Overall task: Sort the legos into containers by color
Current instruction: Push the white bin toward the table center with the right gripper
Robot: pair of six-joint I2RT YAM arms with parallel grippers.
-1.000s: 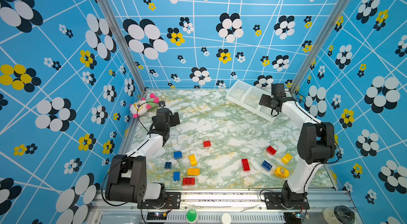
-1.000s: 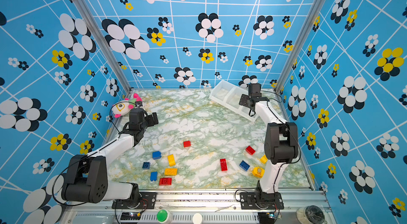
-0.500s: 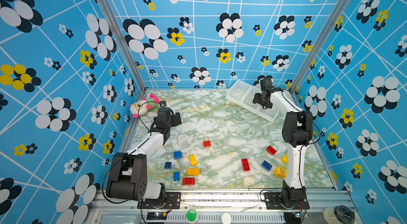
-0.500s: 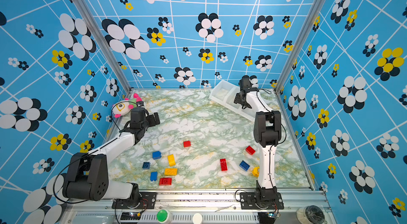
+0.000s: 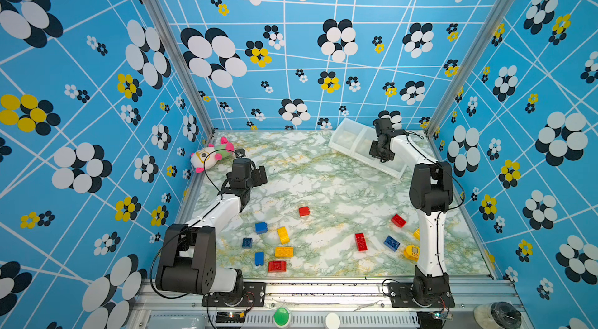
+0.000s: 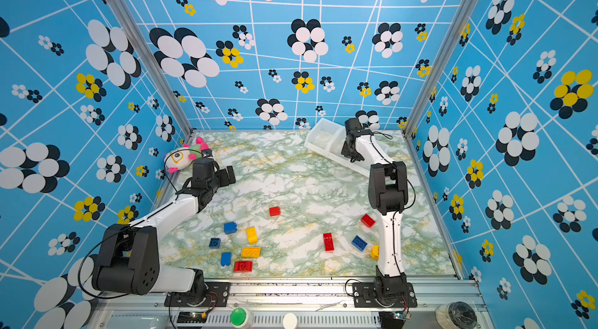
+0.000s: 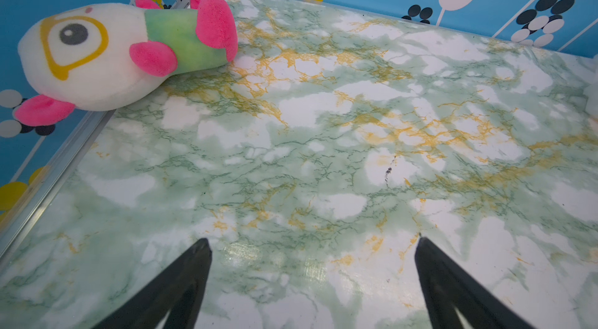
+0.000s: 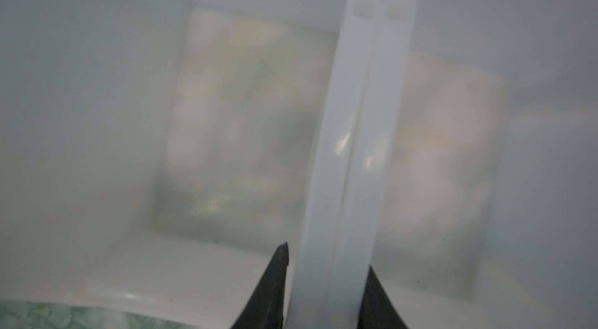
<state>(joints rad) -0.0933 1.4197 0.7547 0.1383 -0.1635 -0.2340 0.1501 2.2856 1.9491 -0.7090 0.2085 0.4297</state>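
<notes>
Translucent white containers [image 5: 345, 137] sit far right on the bench [image 5: 323, 181]; the right end effector [image 8: 326, 259] pinches the rim between two bins. Red, blue, yellow legos [image 5: 283, 252] lie scattered nearer; left end effector [image 7: 312, 239] gapes wide

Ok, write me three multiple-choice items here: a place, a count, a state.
1. Where does the plush toy lie? A) far left corner of the table B) inside a bin C) front edge
2. How many red legos lie on the table? A) two B) four C) six
3. What state is the right gripper in? A) open over bare table B) shut on a blue brick C) shut on the containers' dividing wall
1 A: both top views show it in that corner. 2 B: both top views show four. 3 C: the right wrist view shows the jaws pinching that wall.
</notes>
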